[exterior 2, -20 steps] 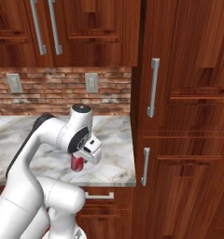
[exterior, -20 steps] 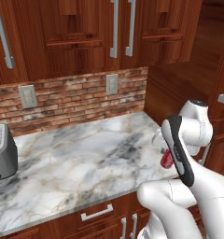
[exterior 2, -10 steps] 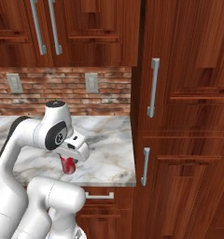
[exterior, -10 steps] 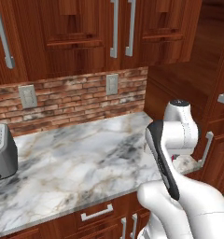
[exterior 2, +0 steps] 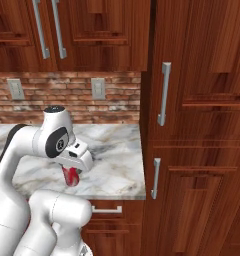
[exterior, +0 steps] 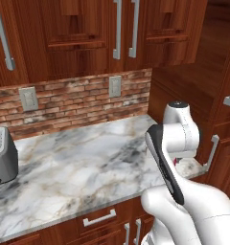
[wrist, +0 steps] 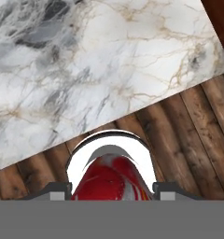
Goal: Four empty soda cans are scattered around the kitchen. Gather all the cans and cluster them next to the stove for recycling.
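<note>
Swung leftward, claw (exterior 2: 71, 176) grips glossy red cylindrical can (exterior 2: 70, 177).

The arm has swung the red soda can (exterior 2: 70, 175) (clamped in the end effector (exterior 2: 72, 172)) leftward along the counter's front edge.

The worktop (exterior: 83, 167) is polished veined marble. Above it, rough red brick backsplash (exterior: 74, 103) meets glossy wood cabinets (exterior: 88, 33). The soda can (wrist: 115, 179) is shiny red metal.
</note>
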{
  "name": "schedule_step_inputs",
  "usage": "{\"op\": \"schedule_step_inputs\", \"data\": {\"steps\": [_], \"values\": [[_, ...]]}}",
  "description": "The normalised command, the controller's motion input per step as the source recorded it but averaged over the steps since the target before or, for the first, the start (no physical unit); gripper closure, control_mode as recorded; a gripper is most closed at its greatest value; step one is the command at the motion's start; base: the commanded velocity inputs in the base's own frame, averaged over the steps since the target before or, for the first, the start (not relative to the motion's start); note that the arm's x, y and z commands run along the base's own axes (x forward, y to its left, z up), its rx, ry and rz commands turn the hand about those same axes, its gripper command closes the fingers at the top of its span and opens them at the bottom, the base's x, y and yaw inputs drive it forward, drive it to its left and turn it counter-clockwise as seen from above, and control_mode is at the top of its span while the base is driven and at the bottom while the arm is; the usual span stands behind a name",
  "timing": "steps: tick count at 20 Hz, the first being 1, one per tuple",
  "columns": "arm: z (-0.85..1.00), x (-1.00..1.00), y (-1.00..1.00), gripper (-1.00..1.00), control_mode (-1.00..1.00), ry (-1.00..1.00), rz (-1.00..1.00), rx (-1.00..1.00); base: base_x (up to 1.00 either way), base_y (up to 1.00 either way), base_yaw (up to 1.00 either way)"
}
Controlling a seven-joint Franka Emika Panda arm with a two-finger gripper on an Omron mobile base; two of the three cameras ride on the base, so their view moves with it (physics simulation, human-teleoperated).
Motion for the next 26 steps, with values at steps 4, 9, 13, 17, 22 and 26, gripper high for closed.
{"op": "schedule_step_inputs", "data": {"steps": [4, 9, 13, 17, 22, 26], "values": [[0.0, 0.0, 0.0, 1.0, 1.0, 0.0, 0.0, 0.0, -0.33, 0.0, 0.0], [0.0, 0.0, 0.0, 1.0, 1.0, 0.0, 0.0, 0.0, -0.31, 0.19, 0.11], [0.0, 0.0, 0.0, 1.0, 1.0, 0.0, 0.0, 0.0, -0.14, 0.42, 0.42], [0.0, 0.0, 0.0, 1.0, 1.0, 0.0, 0.0, 0.0, -0.04, 0.27, 0.5], [0.0, 0.0, 0.0, 1.0, 1.0, 0.0, 0.0, 0.0, -0.09, 0.35, 0.46], [0.0, 0.0, 0.0, 1.0, 1.0, 0.0, 0.0, 0.0, -0.02, 0.32, 0.48]]}}
